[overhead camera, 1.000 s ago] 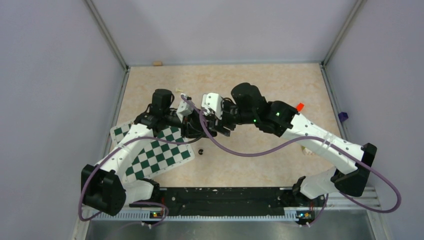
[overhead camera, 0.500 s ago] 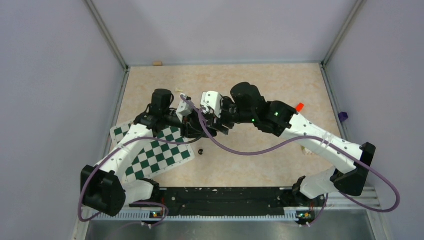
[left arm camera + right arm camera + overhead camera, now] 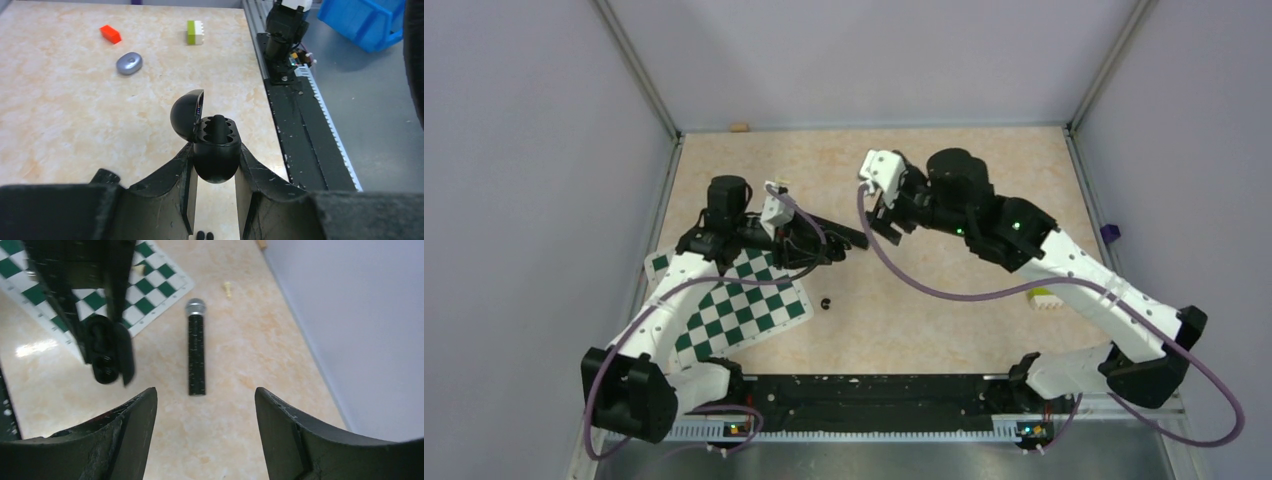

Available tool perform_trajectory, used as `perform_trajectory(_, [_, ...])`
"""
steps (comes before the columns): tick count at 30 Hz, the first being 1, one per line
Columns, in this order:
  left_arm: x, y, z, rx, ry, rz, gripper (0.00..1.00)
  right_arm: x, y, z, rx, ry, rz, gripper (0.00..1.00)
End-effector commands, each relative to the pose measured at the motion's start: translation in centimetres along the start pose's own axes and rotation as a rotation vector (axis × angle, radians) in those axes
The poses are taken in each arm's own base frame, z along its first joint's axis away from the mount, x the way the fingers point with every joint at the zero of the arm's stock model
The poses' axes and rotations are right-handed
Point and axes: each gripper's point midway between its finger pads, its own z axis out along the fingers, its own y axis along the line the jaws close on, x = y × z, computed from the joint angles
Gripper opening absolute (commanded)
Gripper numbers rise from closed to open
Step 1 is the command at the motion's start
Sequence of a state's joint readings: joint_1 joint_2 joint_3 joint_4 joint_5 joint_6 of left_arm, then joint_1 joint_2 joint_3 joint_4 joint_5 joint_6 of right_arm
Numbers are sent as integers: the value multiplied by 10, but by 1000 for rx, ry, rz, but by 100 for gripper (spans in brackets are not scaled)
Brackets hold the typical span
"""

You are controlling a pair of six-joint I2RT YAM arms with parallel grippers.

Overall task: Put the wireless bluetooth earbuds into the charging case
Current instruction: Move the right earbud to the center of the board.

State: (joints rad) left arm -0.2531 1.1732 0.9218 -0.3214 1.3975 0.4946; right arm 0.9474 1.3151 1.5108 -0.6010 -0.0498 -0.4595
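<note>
My left gripper (image 3: 215,149) (image 3: 822,248) is shut on a black charging case (image 3: 215,165), gripping its rounded body from both sides. The case's lid (image 3: 186,114) hangs open to the left, and a dark rounded lump stands among its wells; I cannot tell whether it is a bud. Two tiny black earbuds (image 3: 204,235) (image 3: 826,301) lie on the table below the case, next to the chessboard's corner. My right gripper (image 3: 204,395) (image 3: 884,218) hangs open and empty, apart from the case (image 3: 106,362), which shows at the left of the right wrist view.
A black microphone (image 3: 196,354) (image 3: 839,228) lies between the two grippers. The green-and-white chessboard (image 3: 744,310) lies at the left under the left arm, with a cream chess piece (image 3: 228,288) beyond it. A lilac-grey pebble-shaped case (image 3: 129,63), a red block (image 3: 110,34) and a green-and-white brick (image 3: 195,32) (image 3: 1041,298) lie to the right.
The right gripper has drawn back from the case towards the far right, with its jaws wider apart. The left gripper has shifted slightly left, still holding the case.
</note>
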Motion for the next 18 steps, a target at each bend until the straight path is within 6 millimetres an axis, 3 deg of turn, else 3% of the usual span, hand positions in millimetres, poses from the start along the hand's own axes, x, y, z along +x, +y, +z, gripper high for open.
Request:
perform_trajectory(1, [-23, 3, -21, -66, -28, 90, 0, 0, -50, -19, 161, -87, 105, 71])
perform_trajectory(4, [-27, 8, -38, -134, -25, 117, 0, 37, -48, 2, 128, -25, 146, 71])
perform_trajectory(9, [-25, 7, -71, -267, 3, 122, 0, 92, -7, 49, -48, 81, 195, 67])
perform_trajectory(13, [-24, 0, -93, -341, -24, 127, 0, 119, 26, 84, -200, 135, 270, 60])
perform_trajectory(18, [-30, -9, -115, -407, -116, 166, 0, 138, 60, 123, -334, 198, 338, 56])
